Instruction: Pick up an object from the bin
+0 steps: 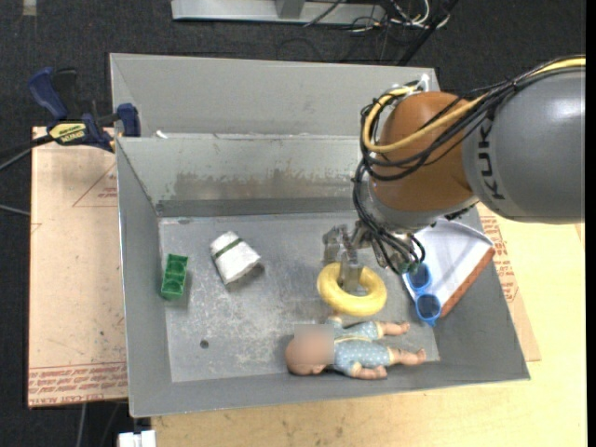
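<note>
- The grey arm (535,142) comes in from the right of the view, high over the bin's (265,329) right half.
- Its wrist, under an orange cover (424,152) looped with black and yellow cables, turns to point steeply down at the bin floor.
- The gripper (351,276) hangs below the wrist, its tip down at the hole of a yellow ring (371,296).
- Whether the gripper is spread or pressed together, I cannot tell; the wrist and cables hide much of it.
- The yellow ring lies flat on the floor, right of the middle of the bin.
- A baby doll (358,352) in a pale blue dotted suit lies on its back just in front of the ring, near the front wall.
- Blue sunglasses (424,298) lie just to the right of the ring, against a white and brown book (456,259) that leans on the right wall.
- A green block (174,277) and a white and grey packet (235,257) lie well apart from the gripper, in the left half.
</note>
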Action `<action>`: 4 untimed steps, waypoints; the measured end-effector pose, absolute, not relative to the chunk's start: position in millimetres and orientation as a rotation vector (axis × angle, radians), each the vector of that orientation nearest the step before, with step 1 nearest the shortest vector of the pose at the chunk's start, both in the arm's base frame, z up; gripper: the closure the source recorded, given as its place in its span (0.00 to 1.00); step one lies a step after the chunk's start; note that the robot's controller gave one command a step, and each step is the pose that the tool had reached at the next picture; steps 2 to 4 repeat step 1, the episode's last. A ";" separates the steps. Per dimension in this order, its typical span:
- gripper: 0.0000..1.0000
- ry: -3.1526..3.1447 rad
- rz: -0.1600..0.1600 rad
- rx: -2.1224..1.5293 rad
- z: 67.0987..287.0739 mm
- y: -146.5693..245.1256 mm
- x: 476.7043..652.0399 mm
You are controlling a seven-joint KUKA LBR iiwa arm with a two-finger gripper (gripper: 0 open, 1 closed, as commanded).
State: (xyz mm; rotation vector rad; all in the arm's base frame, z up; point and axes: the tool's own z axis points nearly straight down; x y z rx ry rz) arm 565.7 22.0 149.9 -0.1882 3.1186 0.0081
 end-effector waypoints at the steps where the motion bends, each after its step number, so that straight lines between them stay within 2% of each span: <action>1: 1.00 3.128 0.009 -0.193 202.8 25.0 563.5; 4: 1.00 3.128 0.009 -0.193 202.8 25.0 563.5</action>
